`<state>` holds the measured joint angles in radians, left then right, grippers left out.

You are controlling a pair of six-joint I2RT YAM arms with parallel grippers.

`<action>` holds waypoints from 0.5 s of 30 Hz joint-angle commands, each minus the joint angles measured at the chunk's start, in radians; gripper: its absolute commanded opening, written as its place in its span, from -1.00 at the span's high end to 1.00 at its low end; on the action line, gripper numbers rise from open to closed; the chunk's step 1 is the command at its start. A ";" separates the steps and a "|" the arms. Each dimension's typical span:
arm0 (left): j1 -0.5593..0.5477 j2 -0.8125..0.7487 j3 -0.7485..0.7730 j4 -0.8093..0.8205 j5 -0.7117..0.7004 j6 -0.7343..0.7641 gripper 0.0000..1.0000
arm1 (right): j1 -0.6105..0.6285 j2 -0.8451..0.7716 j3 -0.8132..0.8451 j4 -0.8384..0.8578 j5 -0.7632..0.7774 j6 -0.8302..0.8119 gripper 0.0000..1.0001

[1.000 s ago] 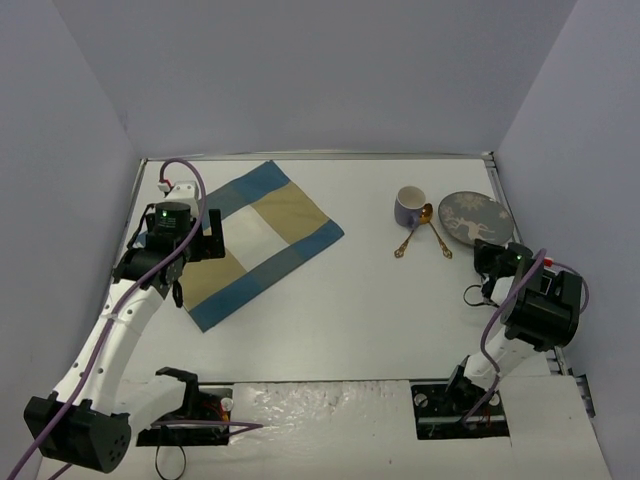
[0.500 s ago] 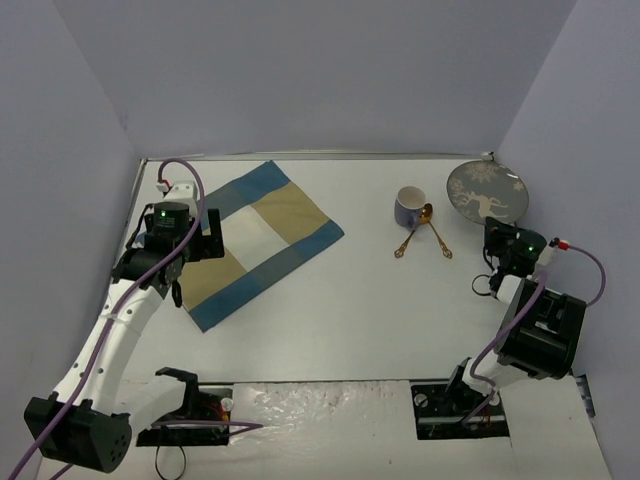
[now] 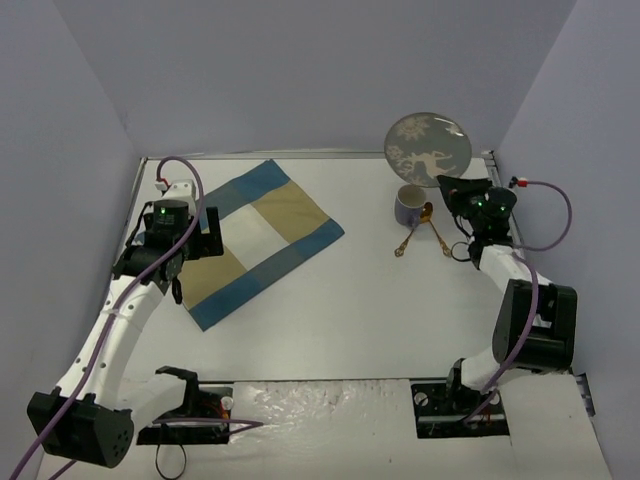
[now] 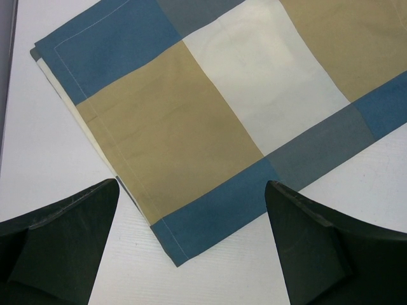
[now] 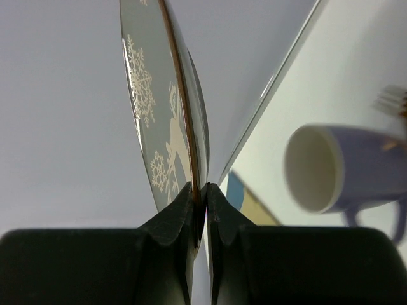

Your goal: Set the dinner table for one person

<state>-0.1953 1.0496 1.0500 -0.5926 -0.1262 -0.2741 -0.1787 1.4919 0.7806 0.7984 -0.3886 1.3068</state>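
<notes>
The white dinner table (image 3: 340, 310) carries a blue-and-tan striped placemat (image 3: 255, 240) on its left half. My left gripper (image 3: 200, 255) hovers open over the mat's near corner (image 4: 178, 254), with nothing between its fingers (image 4: 63, 241). My right gripper (image 3: 447, 183) is shut on the rim of a grey plate with a white deer pattern (image 3: 428, 148). The plate is lifted off the table and tilted on edge, above and behind the lilac mug (image 3: 409, 206). In the right wrist view the pads (image 5: 178, 210) pinch the plate's rim (image 5: 159, 108), and the mug (image 5: 331, 168) lies below right.
A gold spoon (image 3: 412, 234) and a gold fork (image 3: 438, 240) lie crossed on the table just right of the mug. Grey walls close in the table on the left, back and right. Both arm bases sit at the near edge.
My right gripper has raised the plate off the table at the far right and swung it up and left, over the mug. The left arm has stayed still.
</notes>
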 commanded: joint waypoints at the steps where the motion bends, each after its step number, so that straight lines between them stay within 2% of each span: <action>1: 0.011 -0.003 0.030 0.047 0.001 -0.016 -0.94 | 0.139 0.006 0.121 0.198 -0.095 -0.012 1.00; 6: 0.024 -0.007 0.030 0.042 -0.015 -0.024 -0.94 | 0.358 0.118 0.234 0.149 -0.107 -0.035 1.00; 13: 0.037 -0.023 0.034 0.031 -0.059 -0.037 -0.94 | 0.581 0.312 0.350 0.161 -0.099 -0.037 1.00; 15: 0.040 -0.026 0.035 0.029 -0.070 -0.040 -0.94 | 0.608 0.365 0.379 0.166 -0.102 -0.036 1.00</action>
<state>-0.1675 1.0483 1.0500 -0.5941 -0.1490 -0.2952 0.3577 1.8165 1.0430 0.7660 -0.4604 1.2581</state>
